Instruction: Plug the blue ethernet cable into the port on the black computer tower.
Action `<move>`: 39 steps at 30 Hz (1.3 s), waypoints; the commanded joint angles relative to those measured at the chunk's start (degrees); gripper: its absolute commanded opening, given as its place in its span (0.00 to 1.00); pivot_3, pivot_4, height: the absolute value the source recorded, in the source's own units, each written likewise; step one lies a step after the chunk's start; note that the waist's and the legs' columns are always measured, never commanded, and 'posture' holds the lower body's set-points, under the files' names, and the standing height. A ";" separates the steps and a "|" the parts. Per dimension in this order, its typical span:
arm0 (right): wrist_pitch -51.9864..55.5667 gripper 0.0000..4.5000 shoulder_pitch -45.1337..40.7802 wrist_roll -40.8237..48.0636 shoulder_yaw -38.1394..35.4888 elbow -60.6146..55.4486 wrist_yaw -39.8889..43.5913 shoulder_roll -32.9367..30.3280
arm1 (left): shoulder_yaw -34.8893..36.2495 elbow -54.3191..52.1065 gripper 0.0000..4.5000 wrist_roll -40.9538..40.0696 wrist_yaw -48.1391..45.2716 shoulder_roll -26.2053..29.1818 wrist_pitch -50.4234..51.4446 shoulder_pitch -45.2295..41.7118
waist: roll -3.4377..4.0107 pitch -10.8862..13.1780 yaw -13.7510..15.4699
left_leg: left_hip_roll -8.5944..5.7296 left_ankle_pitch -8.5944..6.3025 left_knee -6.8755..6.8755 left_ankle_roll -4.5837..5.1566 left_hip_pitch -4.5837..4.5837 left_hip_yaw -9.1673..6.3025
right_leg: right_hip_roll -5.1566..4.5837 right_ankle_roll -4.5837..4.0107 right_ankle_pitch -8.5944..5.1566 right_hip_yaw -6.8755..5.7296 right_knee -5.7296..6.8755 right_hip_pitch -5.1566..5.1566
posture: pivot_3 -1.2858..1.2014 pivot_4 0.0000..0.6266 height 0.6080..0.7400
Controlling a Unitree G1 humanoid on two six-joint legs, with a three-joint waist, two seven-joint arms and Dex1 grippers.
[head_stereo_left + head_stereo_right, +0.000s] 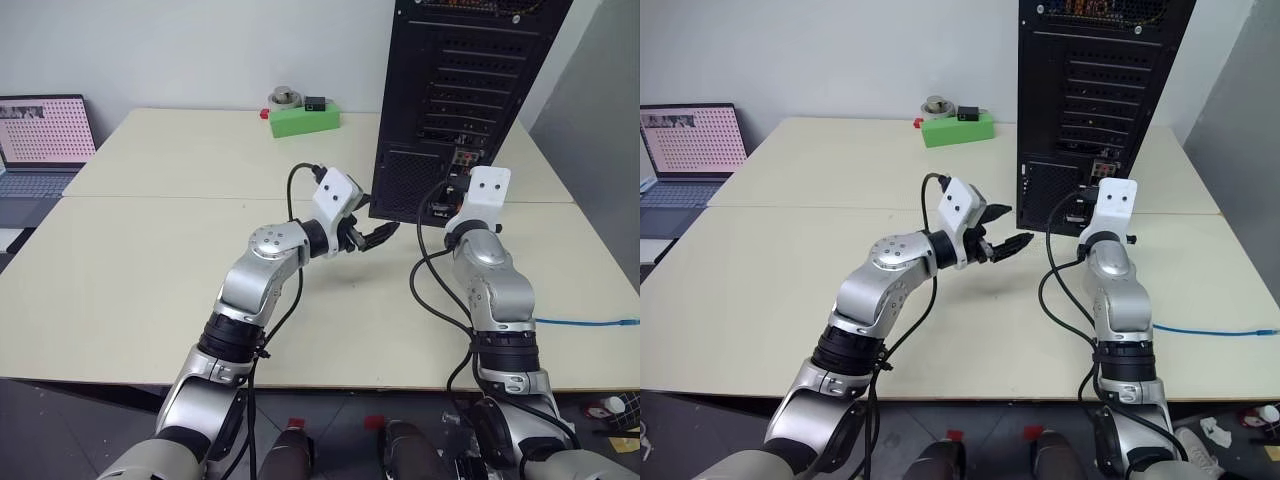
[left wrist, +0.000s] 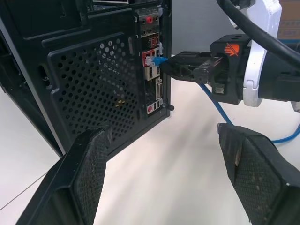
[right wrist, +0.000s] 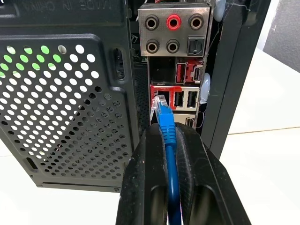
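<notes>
Lying pinched between the right gripper's two black fingers, cable running up the groove between them, clear plug poking just past the fingertips. Sitting right at the port in the red-trimmed block of the tower's connector strip; touching its mouth or just short of it, hard to tell which. Trailing back under the arm and off across the table toward the right edge.

Judging by looks: light, thin, limp along its length, so only the short stub ahead of the fingers staying straight. Plug itself hard and small, with a brittle-looking latch tab, likely to snag or snap if pushed in askew. Boot behind the plug looking like the best place to hold, as now: close to the tip, stiff enough to push through. Gripping further back probably letting the cord buckle. Smooth jacket possibly sliding through the pads under a firm push.

Left gripper hanging open, jaws wide, holding nothing, pointing at the tower's grille from the side, apart from the cable.

Tower standing upright, heavy enough by appearance to take a push without shifting.
</notes>
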 commanded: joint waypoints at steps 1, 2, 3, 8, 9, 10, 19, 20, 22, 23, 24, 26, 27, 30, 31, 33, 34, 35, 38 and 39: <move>-1.40 0.00 -1.75 -0.60 -1.45 -2.93 -0.70 -0.69 | 1.35 -1.63 0.85 -1.05 -1.21 0.51 -0.58 -0.99 | 0.00 0.00 0.00 | 0.00 0.00 0.00 0.00 0.00 0.00 | 0.00 0.00 0.00 0.00 0.00 0.00 | 0.52 0.24 1.00; -1.32 0.00 -1.69 -0.61 -1.44 -3.03 -0.67 -0.75 | 1.41 -1.16 0.85 -0.89 -1.24 0.57 -0.88 -1.20 | 0.00 0.00 -0.01 | 0.00 0.00 0.00 0.00 0.00 0.00 | 0.00 0.00 0.00 0.01 0.00 0.00 | 0.52 0.24 1.00; -1.30 0.00 -1.65 -0.61 -1.45 -3.08 -0.66 -0.77 | 1.49 -0.72 0.85 -0.77 -1.31 0.58 -1.12 -1.41 | 0.00 0.00 -0.01 | 0.00 0.00 0.00 0.00 0.00 0.01 | 0.00 0.00 0.00 0.00 0.00 0.00 | 0.52 0.24 1.00; -1.50 0.00 -1.70 -0.82 -1.39 -2.71 -0.66 -0.98 | 1.43 0.14 0.85 -0.18 -1.71 0.47 -2.03 -1.87 | 0.00 0.00 -0.01 | 0.00 0.00 0.00 0.00 0.00 0.00 | 0.00 0.00 0.00 0.00 0.00 0.00 | 0.52 0.24 1.00; -1.52 0.00 -1.68 -0.85 -1.41 -2.74 -0.67 -1.04 | 1.38 0.11 0.85 -0.13 -1.77 0.44 -2.11 -1.86 | 0.00 0.00 -0.01 | 0.00 0.00 0.00 0.01 0.00 0.00 | 0.00 0.00 0.00 0.00 0.00 0.00 | 0.52 0.24 1.00; -1.54 0.00 -1.69 -0.89 -1.41 -2.77 -0.66 -1.11 | 1.34 0.09 0.85 -0.11 -1.84 0.42 -2.17 -1.85 | 0.00 0.00 -0.01 | 0.00 0.00 0.00 0.01 0.00 0.00 | 0.00 0.00 0.00 0.00 0.00 0.00 | 0.52 0.24 1.00; -1.56 0.00 -1.57 -1.12 -1.50 -3.40 -1.07 -1.13 | 1.08 0.47 0.85 0.10 -2.85 0.56 -3.05 -2.02 | 0.00 0.00 -0.01 | 0.00 0.00 0.00 0.01 0.00 0.00 | 0.00 0.00 0.00 0.00 0.00 0.00 | 0.52 0.24 1.00; -1.56 0.00 -1.52 -1.12 -1.51 -3.48 -1.10 -1.11 | 1.10 0.71 0.85 0.19 -2.99 0.60 -3.25 -2.10 | 0.00 0.00 0.00 | 0.00 0.01 0.00 0.01 0.00 0.00 | 0.00 0.00 0.00 0.00 0.00 0.00 | 0.52 0.24 1.00; -1.44 0.00 -1.35 -1.09 -1.47 -3.67 -1.09 -1.07 | 1.17 1.15 0.85 0.36 -3.11 0.64 -3.55 -2.25 | 0.00 0.00 0.00 | 0.00 0.01 0.00 0.01 0.00 0.00 | 0.00 0.00 0.00 0.00 0.00 0.00 | 0.52 0.24 1.00; -1.34 0.00 -1.25 -1.07 -1.42 -3.80 -1.04 -1.06 | 1.18 1.27 0.85 0.41 -3.14 0.64 -3.64 -2.29 | 0.00 0.00 0.00 | 0.00 0.01 0.00 0.01 -0.01 0.00 | 0.00 0.00 0.00 0.00 0.00 0.00 | 0.52 0.24 1.00; -1.28 0.00 -1.19 -1.05 -1.39 -3.89 -1.02 -1.05 | 1.18 1.37 0.85 0.43 -3.16 0.63 -3.70 -2.32 | 0.00 0.00 -0.01 | 0.00 0.00 0.00 0.01 0.00 0.00 | 0.00 0.00 0.00 0.00 0.00 0.00 | 0.52 0.24 1.00; -1.24 0.00 -1.18 -0.98 -1.36 -3.96 -0.96 -1.00 | 1.15 1.52 0.85 0.52 -3.24 0.59 -3.85 -2.34 | 0.00 0.00 -0.01 | 0.00 0.00 -0.01 0.01 -0.01 0.00 | 0.00 0.00 0.00 0.00 -0.01 0.00 | 0.52 0.24 1.00; -1.23 0.00 -1.20 -0.96 -1.34 -3.98 -0.93 -0.98 | 1.13 1.58 0.85 0.56 -3.26 0.56 -3.93 -2.34 | 0.00 0.00 -0.01 | 0.00 0.00 -0.02 0.01 -0.02 0.00 | 0.00 0.00 0.00 0.00 -0.02 0.00 | 0.52 0.24 1.00; -1.19 0.00 -1.40 -0.94 -1.06 -3.72 -0.73 -0.90 | 1.06 1.71 0.85 0.72 -3.33 0.49 -4.15 -2.27 | 0.00 0.00 0.00 | -0.01 0.00 -0.04 0.01 -0.02 0.00 | 0.00 -0.01 0.00 0.01 -0.04 0.00 | 0.52 0.24 1.00; -1.26 0.00 -1.48 -1.02 -0.93 -3.51 -0.70 -0.89 | 1.05 1.72 0.85 0.79 -3.33 0.49 -4.20 -2.25 | 0.00 0.00 -0.01 | -0.01 0.00 -0.05 0.01 -0.02 0.00 | 0.00 -0.01 0.00 0.01 -0.04 0.00 | 0.52 0.24 1.00; -1.43 0.00 -1.65 -1.21 -0.75 -3.03 -0.76 -0.85 | 1.07 1.69 0.85 0.89 -3.32 0.47 -4.22 -2.22 | 0.00 0.00 -0.01 | -0.01 0.00 -0.05 0.01 -0.02 0.00 | 0.00 -0.01 0.00 0.01 -0.04 -0.01 | 0.52 0.24 1.00; -1.51 0.00 -1.72 -1.27 -0.71 -2.85 -0.81 -0.82 | 1.08 1.67 0.85 0.93 -3.32 0.46 -4.21 -2.20 | 0.00 0.00 -0.01 | -0.01 0.00 -0.05 0.01 -0.02 0.00 | 0.00 -0.01 0.00 0.01 -0.04 0.00 | 0.52 0.24 1.00; -1.63 0.00 -1.86 -1.47 -0.57 -2.58 -0.96 -0.76 | 1.09 1.64 0.85 0.96 -3.29 0.45 -4.19 -2.18 | 0.00 0.00 -0.01 | -0.01 0.00 -0.05 0.01 -0.02 0.00 | 0.00 -0.01 0.00 0.01 -0.04 0.00 | 0.52 0.24 1.00; -2.05 0.00 -2.60 -2.09 -0.13 -1.59 -1.51 -0.32 | 1.13 1.59 0.85 1.05 -3.13 0.38 -4.04 -2.22 | 0.00 0.00 -0.01 | -0.01 0.00 -0.05 0.01 -0.02 0.00 | 0.00 0.00 0.00 0.01 -0.04 0.00 | 0.52 0.24 1.00; -2.34 0.00 -3.00 -2.36 0.15 -1.09 -1.85 0.01 | 1.11 1.47 0.85 1.09 -3.06 0.36 -3.95 -2.16 | 0.00 0.00 -0.01 | -0.01 0.00 -0.05 0.01 -0.02 0.00 | 0.00 0.00 0.00 0.01 -0.04 -0.01 | 0.52 0.24 1.00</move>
